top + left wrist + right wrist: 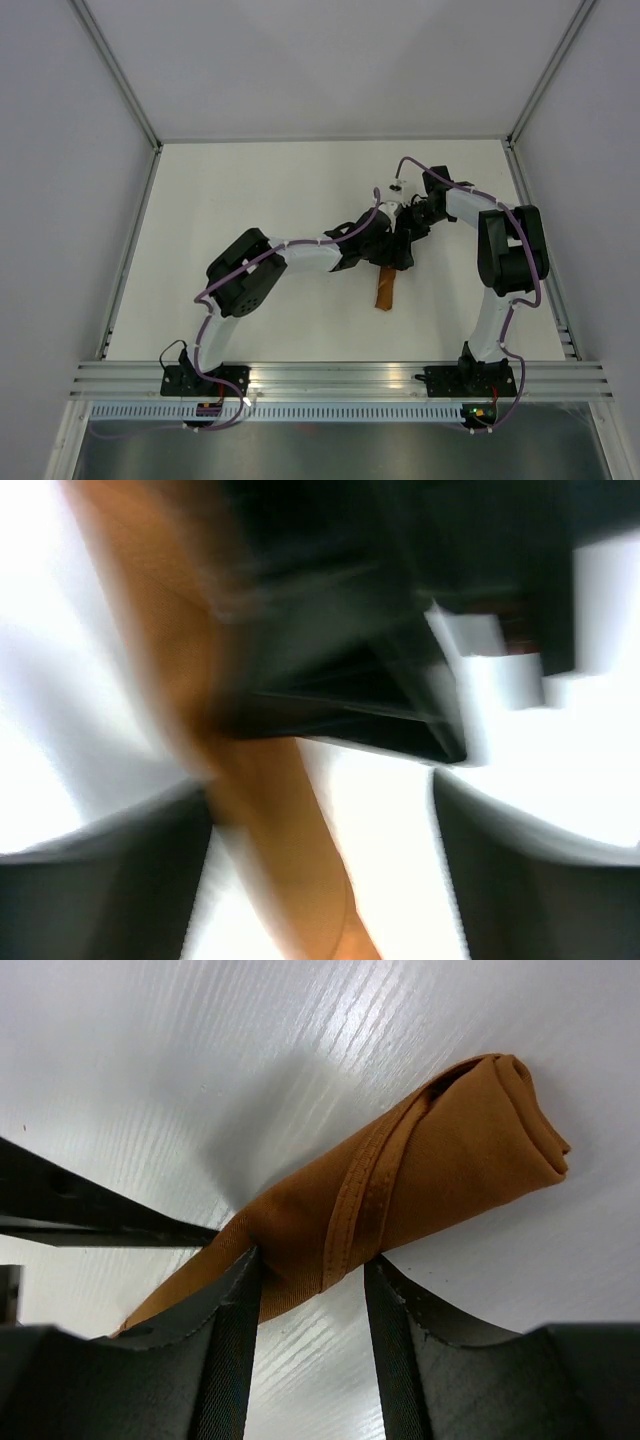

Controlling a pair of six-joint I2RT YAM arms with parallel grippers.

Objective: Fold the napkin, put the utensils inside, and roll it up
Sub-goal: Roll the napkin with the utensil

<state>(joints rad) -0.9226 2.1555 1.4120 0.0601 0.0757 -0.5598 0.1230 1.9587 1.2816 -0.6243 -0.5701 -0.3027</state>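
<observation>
White tabletop (pixel 250 200), w/ a faint streaked grain seen in the rt wrist view, is boxed in by plain grey walls (pixel 60 150). Ribbed aluminium rails (pixel 340 378) run along the near edge, where both arm bases are bolted.

Rust-orange napkin (pixel 386 290) is found rolled into a slim tube, lying on the table right of centre. Its near end pokes out toward the rails and its far end is hidden under the two wrists, which meet above it. In the rt wrist view the roll is seen tight, w/ a stitched hem (pixel 350 1230) wrapped diagonally round it and the folded end (pixel 530 1110) resting on the table.

Right gripper (pixel 310 1270) is part open at the roll approx. mid-length, both fingertips at the same side.

Left wrist view is badly blurred. Left gripper (pixel 320 810) is seen released, fingers (pixel 110 880) spread wide, w/ the orange cloth passing between them, closer to the left-hand finger. Contact can't be told.
</observation>
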